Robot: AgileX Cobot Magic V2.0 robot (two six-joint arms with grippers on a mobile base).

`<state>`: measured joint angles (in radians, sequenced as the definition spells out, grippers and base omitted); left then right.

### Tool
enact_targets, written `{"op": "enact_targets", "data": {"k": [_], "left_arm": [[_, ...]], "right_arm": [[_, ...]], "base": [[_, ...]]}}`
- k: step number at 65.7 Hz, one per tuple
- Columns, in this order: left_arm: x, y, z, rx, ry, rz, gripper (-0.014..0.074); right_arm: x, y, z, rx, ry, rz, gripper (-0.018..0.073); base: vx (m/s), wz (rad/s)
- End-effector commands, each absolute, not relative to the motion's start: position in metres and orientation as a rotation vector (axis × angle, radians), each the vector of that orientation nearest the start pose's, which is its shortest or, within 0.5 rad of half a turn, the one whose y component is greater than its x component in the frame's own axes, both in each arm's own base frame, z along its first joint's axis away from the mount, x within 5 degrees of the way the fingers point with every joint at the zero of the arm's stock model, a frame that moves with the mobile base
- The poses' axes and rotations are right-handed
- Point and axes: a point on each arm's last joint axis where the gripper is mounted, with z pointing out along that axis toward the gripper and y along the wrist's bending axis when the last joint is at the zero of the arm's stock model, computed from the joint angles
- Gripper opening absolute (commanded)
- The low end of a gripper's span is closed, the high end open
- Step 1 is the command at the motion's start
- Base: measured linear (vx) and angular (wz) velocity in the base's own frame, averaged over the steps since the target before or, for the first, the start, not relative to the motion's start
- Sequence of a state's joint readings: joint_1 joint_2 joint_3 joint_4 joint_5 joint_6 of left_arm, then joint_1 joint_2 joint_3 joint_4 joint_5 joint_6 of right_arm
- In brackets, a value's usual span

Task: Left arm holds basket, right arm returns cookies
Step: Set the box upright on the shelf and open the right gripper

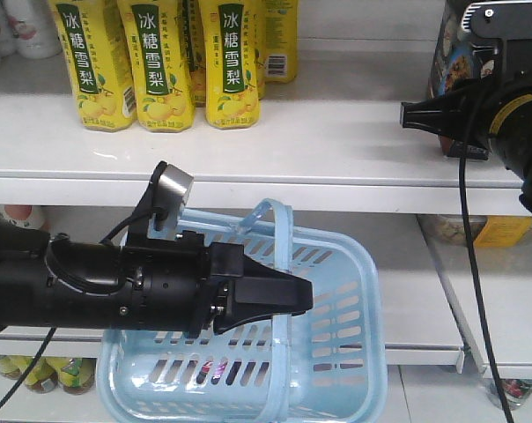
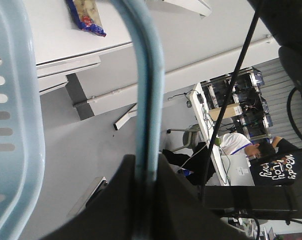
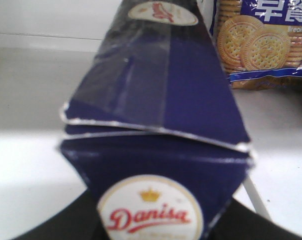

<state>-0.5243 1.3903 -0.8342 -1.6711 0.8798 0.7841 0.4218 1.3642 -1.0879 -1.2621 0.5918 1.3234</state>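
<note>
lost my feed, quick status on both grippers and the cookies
Left gripper shut on basket handle. Right gripper shut on cookies, over the top shelf. Nothing blocking there.

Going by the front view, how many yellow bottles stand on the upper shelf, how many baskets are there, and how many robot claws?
Yellow bottles: 3, front row only; those behind are partly hidden
Blue basket: 1
Robot claws: 2, left claw and right claw
Total: 6

White shelf point(image 1: 336, 150) with yellow bottles point(image 1: 165, 62) and cookies point(image 3: 161, 100).
</note>
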Motion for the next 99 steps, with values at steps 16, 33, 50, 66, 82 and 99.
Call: {"op": "enact_targets", "data": {"k": [16,33,50,66,82,99], "left_arm": [[0.198,-0.199,0.325,0.234,2.072,-1.876,-0.0003],[0.198,-0.199,0.325,0.234,2.072,-1.876,-0.0003],[0.198,-0.199,0.325,0.234,2.072,-1.876,-0.0003],[0.198,-0.199,0.325,0.234,2.072,-1.876,-0.0003],[0.198,-0.199,0.325,0.234,2.072,-1.876,-0.0003],[0.198,-0.199,0.325,0.234,2.072,-1.876,-0.0003]], "right_arm": [[0.292,0.078,0.361,0.073,1.903,-0.163,0.0398],[0.286,0.075,0.368,0.088,1.884,-0.150,0.0447],[0.278,0.072,0.373,0.122,1.895,-0.132,0.0447],[0.274,0.073,0.373,0.122,1.928,-0.103,0.0447],[0.263,0.070,0.386,0.123,1.884,-0.056,0.0447],[0.248,0.066,0.399,0.114,1.868,-0.011,0.0447]], "base": [[0.00,0.00],[0.00,0.00],[0.00,0.00],[0.00,0.00],[0.00,0.00],[0.00,0.00]]}}
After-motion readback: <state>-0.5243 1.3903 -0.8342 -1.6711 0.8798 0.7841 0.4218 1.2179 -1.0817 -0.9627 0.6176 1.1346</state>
